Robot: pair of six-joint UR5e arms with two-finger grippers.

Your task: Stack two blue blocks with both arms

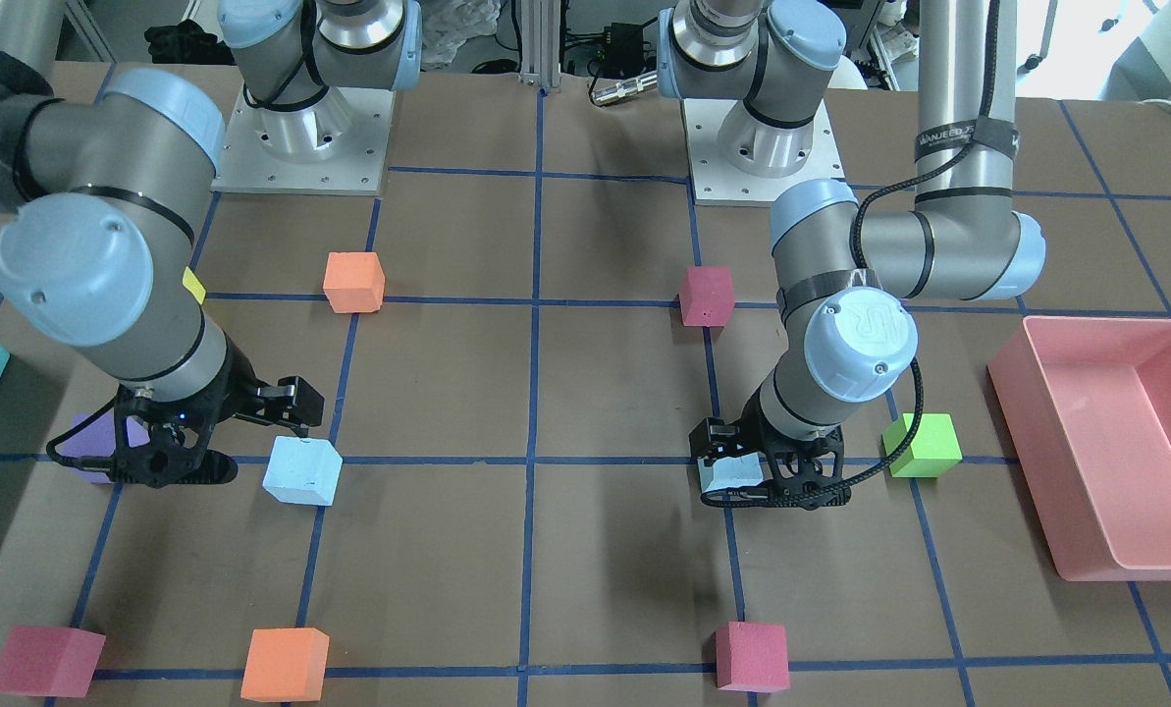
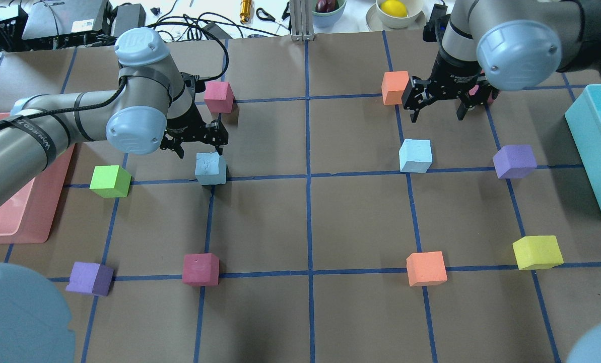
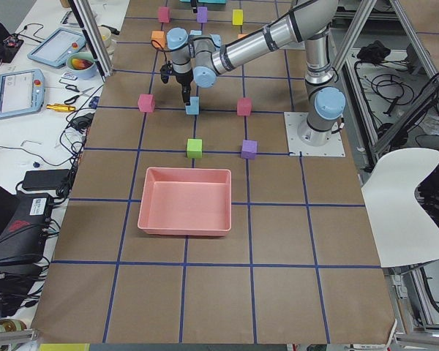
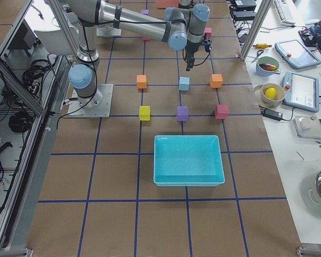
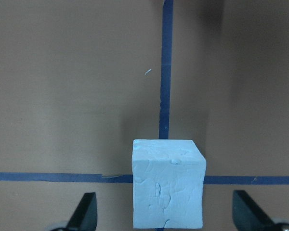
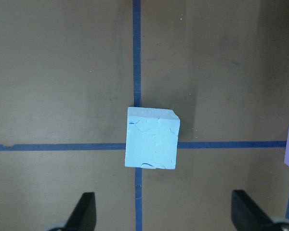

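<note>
- Sitting on a crossing of blue tape lines, the first blue block [image 5: 168, 183] lies just below the left gripper [image 5: 166, 214]. In the wrist view it falls between the two fingers [image 5: 84, 214], with a clear gap on either side.
- The left gripper is spread wide and grips nothing; neither finger touches the foam.
- The second blue block [image 6: 152, 137] also rests on a tape crossing, centred ahead of the right gripper [image 6: 166, 211] and farther below it than the first block is below its own gripper.
- The right gripper is likewise spread wide and empty, hanging in the air above the table [image 2: 310, 222].
- The two blocks lie well apart on the same tape line, one under each arm, both flat on the table and neither stacked.
- Out to the left of the left gripper stands a green cube [image 2: 110, 180], with the pink tray [image 2: 28, 222] farther out that way. A red cube [image 2: 218, 97] sits just beyond the gripper's wrist.
- Just beside the right gripper, on its inner side, stands an orange cube [image 2: 395, 87].
- To the right of the second block lies a purple cube [image 2: 515, 161], and the teal bin [image 2: 597, 151] stands farther right again.
</note>
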